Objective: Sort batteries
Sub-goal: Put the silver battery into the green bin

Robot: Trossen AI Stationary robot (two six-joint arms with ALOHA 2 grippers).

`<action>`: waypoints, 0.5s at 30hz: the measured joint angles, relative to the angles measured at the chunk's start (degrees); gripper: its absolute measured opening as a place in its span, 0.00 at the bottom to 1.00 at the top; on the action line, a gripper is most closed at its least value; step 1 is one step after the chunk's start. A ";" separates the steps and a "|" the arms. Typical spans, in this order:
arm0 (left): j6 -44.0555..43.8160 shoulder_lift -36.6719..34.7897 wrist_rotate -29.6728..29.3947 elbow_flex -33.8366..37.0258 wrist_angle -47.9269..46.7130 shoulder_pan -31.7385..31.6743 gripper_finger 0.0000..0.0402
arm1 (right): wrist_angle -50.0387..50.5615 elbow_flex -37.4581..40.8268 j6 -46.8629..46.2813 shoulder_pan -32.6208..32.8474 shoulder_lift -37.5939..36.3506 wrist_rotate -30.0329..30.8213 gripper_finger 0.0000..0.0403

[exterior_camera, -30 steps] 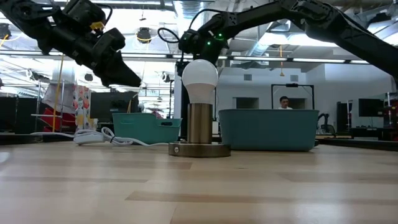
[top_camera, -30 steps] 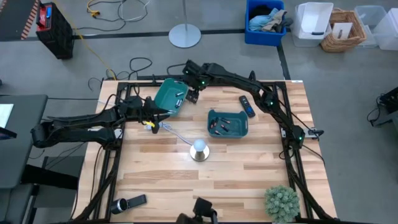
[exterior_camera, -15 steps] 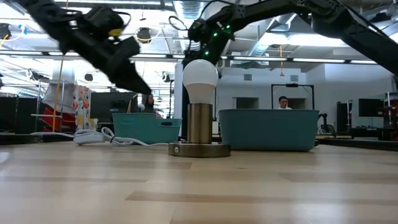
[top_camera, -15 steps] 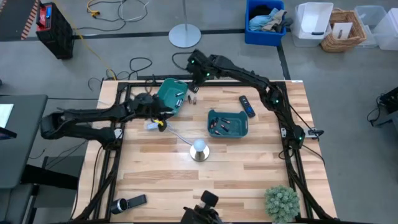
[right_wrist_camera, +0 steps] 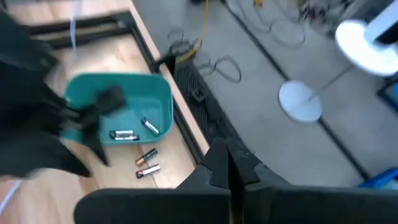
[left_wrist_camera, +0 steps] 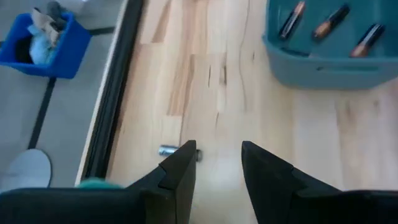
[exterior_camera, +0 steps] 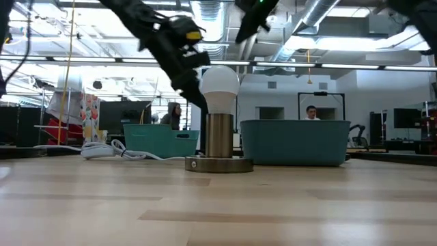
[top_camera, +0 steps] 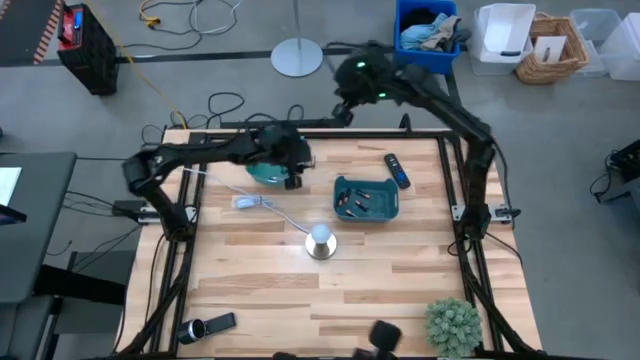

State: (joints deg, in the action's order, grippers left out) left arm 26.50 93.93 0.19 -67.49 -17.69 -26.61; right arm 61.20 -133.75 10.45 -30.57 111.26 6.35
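My left gripper (left_wrist_camera: 217, 167) hovers open, low over the wood beside the left teal bin (top_camera: 262, 165), with nothing between its fingers. A silvery battery (left_wrist_camera: 168, 150) lies on the table just outside one finger. One more loose battery lies on the wood by that bin, which holds three batteries (right_wrist_camera: 124, 134). The right teal bin (top_camera: 365, 198) holds several batteries (left_wrist_camera: 329, 22). My right gripper (right_wrist_camera: 230, 163) is shut and empty, high up beyond the table's far edge (top_camera: 352, 92).
A lamp with a white bulb (top_camera: 320, 240) stands mid-table, its white cable (top_camera: 250, 203) running left. A black remote (top_camera: 397, 170) lies right of the far bins. A flashlight (top_camera: 205, 325) and a green plant (top_camera: 452, 325) sit near the front edge.
My left gripper has swept toward the table's right edge, across the left bin to its right side. My right gripper has risen from beside that bin and pulled back past the table's far edge.
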 joint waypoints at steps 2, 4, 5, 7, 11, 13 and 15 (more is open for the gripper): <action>2.24 3.96 -0.39 -4.17 -3.16 -0.27 0.33 | 0.67 -0.02 0.48 0.05 -2.95 -0.02 0.01; 4.12 7.26 -0.53 -7.71 -5.99 -0.81 0.37 | 1.56 -0.02 0.62 0.23 -5.72 -0.03 0.01; 5.08 8.69 -0.51 -9.28 -7.23 -1.07 0.39 | 2.07 -0.02 0.80 0.38 -7.09 -0.04 0.01; 6.81 10.95 -0.53 -11.79 -8.54 -1.60 0.43 | 3.16 -0.02 1.55 0.63 -9.68 -0.02 0.01; 9.68 13.31 -0.47 -13.92 -9.96 -2.54 0.52 | 5.11 -0.04 1.65 1.24 -13.61 -0.01 0.00; 11.16 13.84 -0.06 -14.41 -10.03 -2.96 0.57 | 5.83 -0.04 1.65 1.69 -14.63 -0.01 0.00; 12.68 13.98 1.15 -14.55 -10.07 -3.58 0.61 | 7.12 0.00 1.66 1.86 -15.47 -0.02 0.00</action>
State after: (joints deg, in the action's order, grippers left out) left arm 39.19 107.91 1.34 -82.04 -27.77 -30.18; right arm 68.32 -133.75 12.12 -28.71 95.79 6.33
